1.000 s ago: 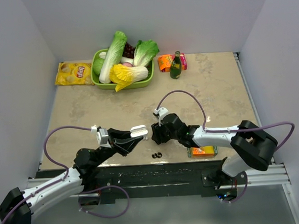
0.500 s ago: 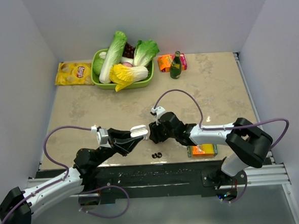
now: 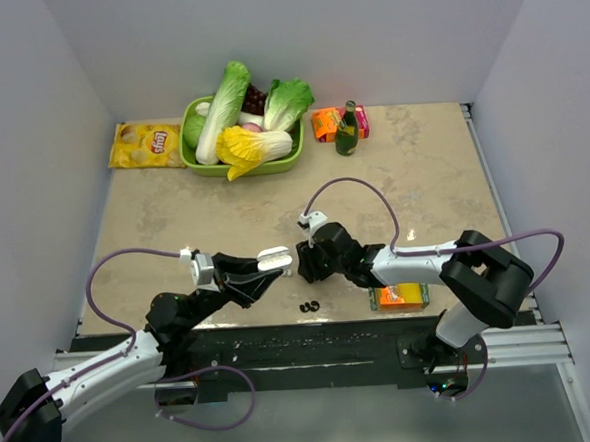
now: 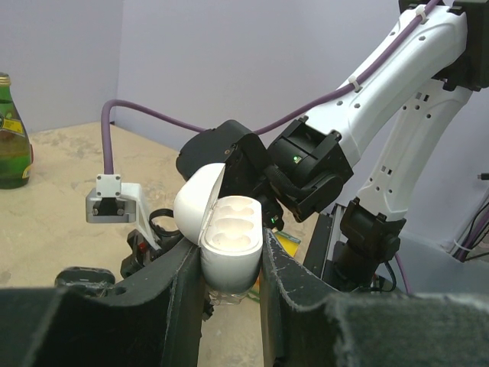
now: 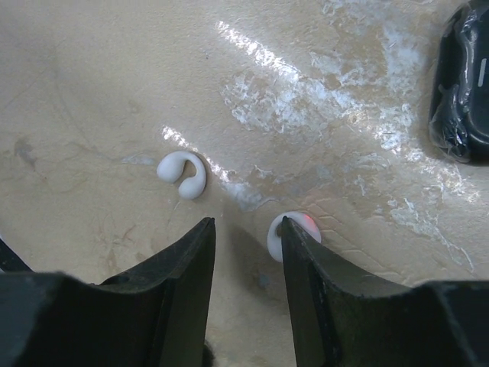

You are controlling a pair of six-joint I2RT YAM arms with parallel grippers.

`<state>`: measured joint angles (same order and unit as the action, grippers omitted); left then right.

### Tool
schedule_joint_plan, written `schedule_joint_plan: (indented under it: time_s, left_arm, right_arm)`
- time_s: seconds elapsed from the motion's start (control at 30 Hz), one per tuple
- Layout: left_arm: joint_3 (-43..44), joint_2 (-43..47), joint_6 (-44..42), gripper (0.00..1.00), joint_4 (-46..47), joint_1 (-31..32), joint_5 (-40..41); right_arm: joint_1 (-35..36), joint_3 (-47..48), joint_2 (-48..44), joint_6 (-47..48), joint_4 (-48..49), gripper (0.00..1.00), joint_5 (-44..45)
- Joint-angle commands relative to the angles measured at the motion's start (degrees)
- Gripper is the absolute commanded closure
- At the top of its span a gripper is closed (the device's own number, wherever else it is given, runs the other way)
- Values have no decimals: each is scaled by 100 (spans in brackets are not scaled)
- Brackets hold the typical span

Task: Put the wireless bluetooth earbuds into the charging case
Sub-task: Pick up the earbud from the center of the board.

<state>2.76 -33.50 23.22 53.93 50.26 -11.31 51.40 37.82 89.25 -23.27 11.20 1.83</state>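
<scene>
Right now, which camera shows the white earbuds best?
Right wrist: both white earbuds lie on the table just past the right end effector, one partly behind a finger. Top external shows only a tiny one; left wrist shows the open white case without them.

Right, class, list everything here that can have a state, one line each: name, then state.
white charging case: lid open, both wells empty.
left claw: shut on the white charging case.
right claw: open, gripping nothing.
white earbuds: loose on the table, not in a case.
black earbuds: loose on the table.
black case: looks shut.
green bottle: upright.
</scene>
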Motion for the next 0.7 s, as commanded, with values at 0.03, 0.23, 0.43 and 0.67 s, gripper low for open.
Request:
schedule_joint_plan:
  time_s: [0.03,0.23,0.43,0.67]
  left_arm:
    - [-1419,-17,-2,100,364,-34,-29]
    - [-1419,1,7,100,372,-34,-20]
    - [-1402,-78,7,100,442,-34,-29]
    - [-1410,-157,33,100,504,-34,-47]
  right_arm:
    - [2,67,-162,-90,-179,59,494]
    - [2,-47,-373,-99,-294,62,740]
    - [2,-144,-496,-125,-382,67,907]
    - [2,-232,-584,-169,-417,71,1021]
